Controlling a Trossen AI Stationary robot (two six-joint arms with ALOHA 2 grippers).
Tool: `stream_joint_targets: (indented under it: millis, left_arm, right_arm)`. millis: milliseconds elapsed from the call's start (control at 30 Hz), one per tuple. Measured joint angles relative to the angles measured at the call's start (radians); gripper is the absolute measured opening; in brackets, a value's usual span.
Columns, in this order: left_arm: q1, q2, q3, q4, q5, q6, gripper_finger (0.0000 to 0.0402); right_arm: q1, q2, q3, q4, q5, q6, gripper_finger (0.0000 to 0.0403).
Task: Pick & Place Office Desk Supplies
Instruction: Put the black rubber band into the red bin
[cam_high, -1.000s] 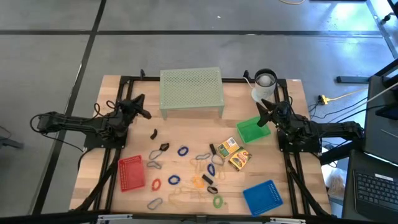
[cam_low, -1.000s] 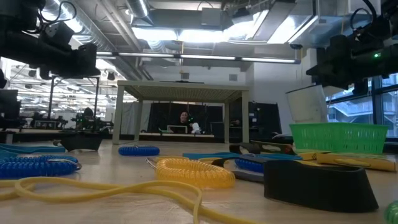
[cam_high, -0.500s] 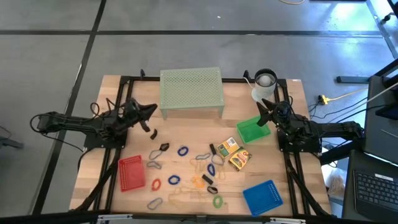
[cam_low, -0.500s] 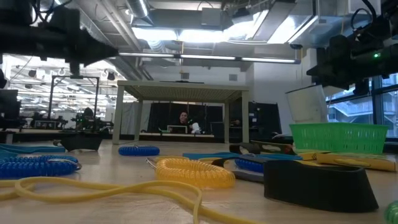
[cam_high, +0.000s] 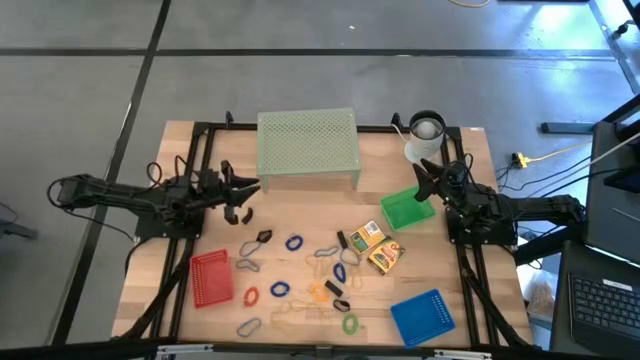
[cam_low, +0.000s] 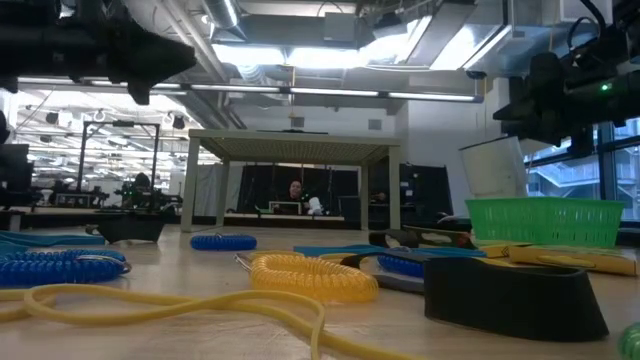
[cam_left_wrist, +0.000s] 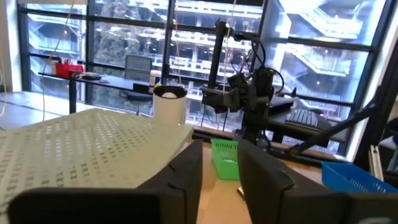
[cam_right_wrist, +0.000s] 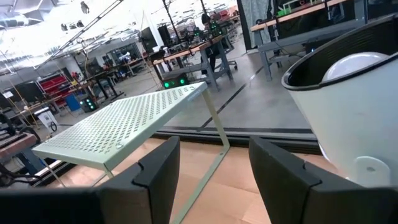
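Two arms hang over the table, and neither one carries anything. The left gripper (cam_high: 247, 188) reaches toward the near left leg of the pale green mesh riser (cam_high: 307, 138), above bare wood, with a small black clip (cam_high: 246, 214) lying just beside it on the board. Seen from its own wrist, its fingers (cam_left_wrist: 186, 177) stand apart with an empty gap between them, the riser's perforated top spreading out to one side.

The right gripper (cam_high: 428, 170) waits at the far right of the table, next to the white cup (cam_high: 425, 129) and over the back edge of the green tray (cam_high: 404, 210). Its fingers (cam_right_wrist: 158, 168) are partly open with only the riser and the room showing between them.

The desk supplies lie scattered over the middle and near part of the tabletop, well apart from both grippers: blue rings (cam_high: 293, 242), a red ring (cam_high: 251, 297), a green ring (cam_high: 350, 323), silvery clips (cam_high: 248, 327) and two yellow boxes (cam_high: 376, 248) side by side right of centre. The red tray (cam_high: 210, 277) sits near the left edge and the blue tray (cam_high: 421, 317) at the near right corner; from above both look bare inside, though I cannot be sure. From table height, a yellow coil (cam_low: 312, 275) and blue coils (cam_low: 224, 241) fill the foreground.
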Motion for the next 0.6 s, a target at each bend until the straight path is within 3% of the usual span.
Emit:
stream_joint_targets:
  millis: [167, 367, 600]
  left_arm:
    - [-0.013, 0.107, 0.058, -0.008, 0.008, -0.042, 0.0139]
    - [-0.053, 0.272, 0.108, -0.008, 0.116, -0.145, 0.0157]
    - [-0.166, 0.561, 0.197, -0.009, 0.041, -0.205, 0.0154]
  right_arm:
    - [0.0, 0.0, 0.0, 0.0, 0.0, 0.001, 0.0194]
    - [0.0, 0.0, 0.0, 0.0, -0.003, 0.001, 0.0194]
    - [0.0, 0.0, 0.0, 0.0, -0.068, 0.001, 0.0194]
